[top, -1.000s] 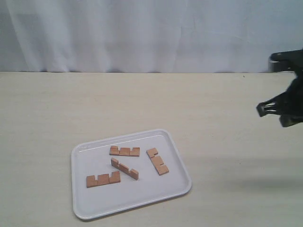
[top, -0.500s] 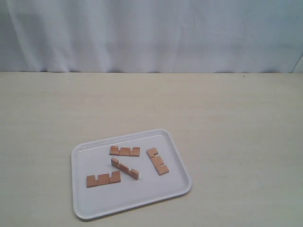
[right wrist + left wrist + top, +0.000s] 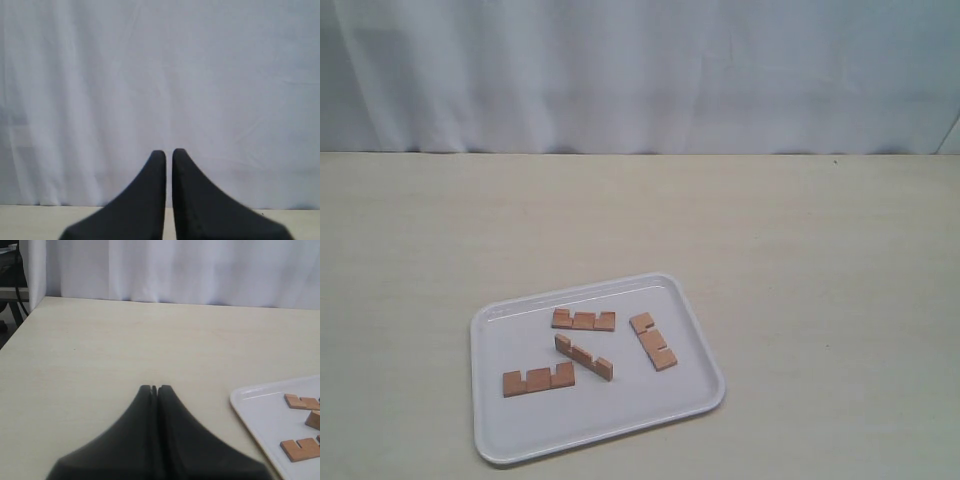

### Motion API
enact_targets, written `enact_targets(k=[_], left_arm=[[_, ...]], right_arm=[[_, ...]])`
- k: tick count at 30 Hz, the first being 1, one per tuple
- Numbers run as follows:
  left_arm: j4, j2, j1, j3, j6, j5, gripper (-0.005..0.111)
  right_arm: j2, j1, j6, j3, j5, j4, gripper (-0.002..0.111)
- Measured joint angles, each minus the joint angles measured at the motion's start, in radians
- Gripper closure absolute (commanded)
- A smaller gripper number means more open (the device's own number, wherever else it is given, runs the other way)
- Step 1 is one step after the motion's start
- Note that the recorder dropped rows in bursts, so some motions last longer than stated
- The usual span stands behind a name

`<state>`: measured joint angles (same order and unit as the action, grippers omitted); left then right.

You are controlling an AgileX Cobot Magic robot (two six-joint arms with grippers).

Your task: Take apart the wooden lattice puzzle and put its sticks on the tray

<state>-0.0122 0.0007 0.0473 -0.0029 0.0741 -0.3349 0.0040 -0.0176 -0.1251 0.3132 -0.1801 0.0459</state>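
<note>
The white tray [image 3: 620,405] lies on the near left part of the table. Four notched wooden sticks lie apart on it: one at the back [image 3: 583,320], one in the middle [image 3: 583,357], one on the right [image 3: 653,341], one at the front left [image 3: 538,380]. No assembled lattice puzzle shows. Neither gripper appears in the exterior view. In the left wrist view my left gripper [image 3: 154,387] is shut and empty above bare table, beside the tray's corner [image 3: 260,415] and a stick [image 3: 301,402]. My right gripper [image 3: 168,152] faces the curtain, fingers nearly together, holding nothing.
A pale curtain [image 3: 640,70] hangs behind the beige table [image 3: 770,230]. The table's side edge and dark equipment [image 3: 10,270] beyond it show in the left wrist view.
The right arm, seen at the right edge of the exterior view one second ago, has drawn out of that view. The tray and sticks have not moved.
</note>
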Motion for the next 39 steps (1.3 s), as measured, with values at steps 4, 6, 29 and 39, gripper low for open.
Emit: enact_targets(k=[4, 6, 29, 39], left_arm=[[0.0, 0.0, 0.0, 0.0, 0.0, 0.0, 0.107], [0.0, 0.0, 0.0, 0.0, 0.0, 0.0, 0.107], [0.0, 0.0, 0.0, 0.0, 0.0, 0.0, 0.107], [0.0, 0.0, 0.0, 0.0, 0.0, 0.0, 0.107]], right_arm=[[0.0, -0.032, 0.0, -0.005, -0.004, -0.016, 0.104], [0.0, -0.036, 0.0, -0.029, 0.001, -0.027, 0.104], [0.0, -0.036, 0.028, -0.311, -0.105, -0.023, 0.104], [0.0, -0.036, 0.029, -0.311, -0.136, -0.101, 0.104]])
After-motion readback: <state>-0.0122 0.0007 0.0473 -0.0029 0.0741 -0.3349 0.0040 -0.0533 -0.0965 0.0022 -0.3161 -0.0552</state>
